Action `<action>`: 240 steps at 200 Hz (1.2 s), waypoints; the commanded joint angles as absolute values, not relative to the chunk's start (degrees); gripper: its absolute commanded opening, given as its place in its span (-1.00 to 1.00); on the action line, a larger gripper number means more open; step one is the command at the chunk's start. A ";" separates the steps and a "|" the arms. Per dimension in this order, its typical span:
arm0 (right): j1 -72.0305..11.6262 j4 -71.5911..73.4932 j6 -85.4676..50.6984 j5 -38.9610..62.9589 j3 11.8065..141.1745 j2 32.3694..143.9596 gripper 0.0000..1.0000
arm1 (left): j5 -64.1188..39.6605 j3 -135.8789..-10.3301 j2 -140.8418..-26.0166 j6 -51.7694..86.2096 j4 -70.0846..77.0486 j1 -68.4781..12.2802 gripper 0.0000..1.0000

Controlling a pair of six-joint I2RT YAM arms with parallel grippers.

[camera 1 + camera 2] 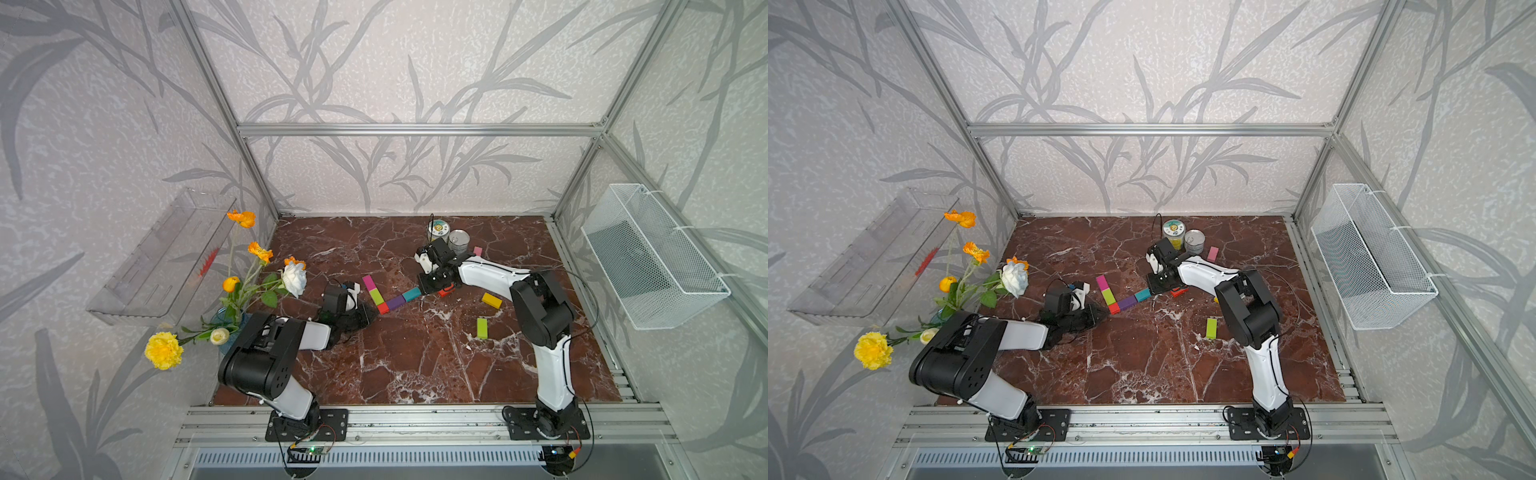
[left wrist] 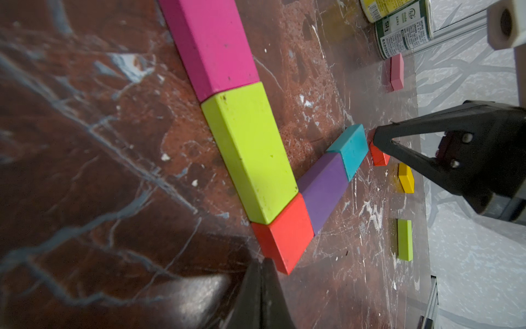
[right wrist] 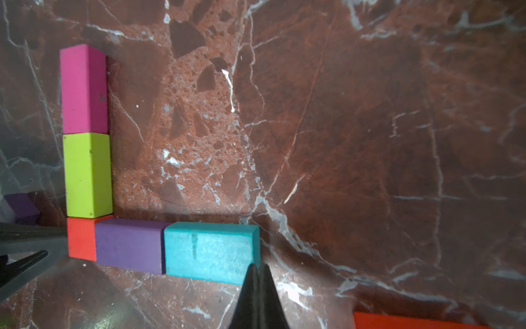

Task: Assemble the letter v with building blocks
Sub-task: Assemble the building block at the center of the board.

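The letter v lies on the marble table (image 1: 415,365) as two rows meeting at a red corner block (image 1: 382,308). A magenta block (image 1: 368,282) and a lime block (image 1: 376,296) form one row. A purple block (image 1: 396,301) and a teal block (image 1: 411,294) form the other. My left gripper (image 2: 260,265) is shut and empty, its tip touching the red corner block (image 2: 284,233). My right gripper (image 3: 258,269) is also shut and empty. Its tip rests against the outer end of the teal block (image 3: 210,250).
Loose blocks lie right of the rows: red (image 1: 444,292) beside the right gripper, yellow (image 1: 492,300), lime (image 1: 482,328), and pink (image 1: 478,251) by two tin cans (image 1: 449,237) at the back. Flowers in a vase (image 1: 232,291) stand at the left edge. A wire basket (image 1: 652,257) hangs on the right wall.
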State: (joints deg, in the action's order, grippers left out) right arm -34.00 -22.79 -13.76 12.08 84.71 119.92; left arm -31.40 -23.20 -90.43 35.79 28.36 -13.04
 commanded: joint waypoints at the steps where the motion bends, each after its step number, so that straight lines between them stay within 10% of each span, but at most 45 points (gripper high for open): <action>1: -33.93 -24.52 -14.33 12.22 86.48 120.95 -0.98 | -31.03 -23.58 -91.66 35.78 26.81 -13.27 -1.00; 137: -34.19 -21.34 -12.88 8.86 81.61 112.96 -0.94 | -29.81 -23.67 -88.42 35.17 24.21 -13.33 -1.00; 240: -31.78 -25.66 -10.81 2.46 72.96 100.46 0.15 | -17.81 -26.16 -70.19 31.69 12.30 -19.02 -0.03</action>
State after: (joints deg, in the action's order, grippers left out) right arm -32.75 -23.07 -11.16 4.25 75.16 102.89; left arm -20.32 -22.85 -70.63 33.54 15.40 -18.11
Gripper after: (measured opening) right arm 0.539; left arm 0.463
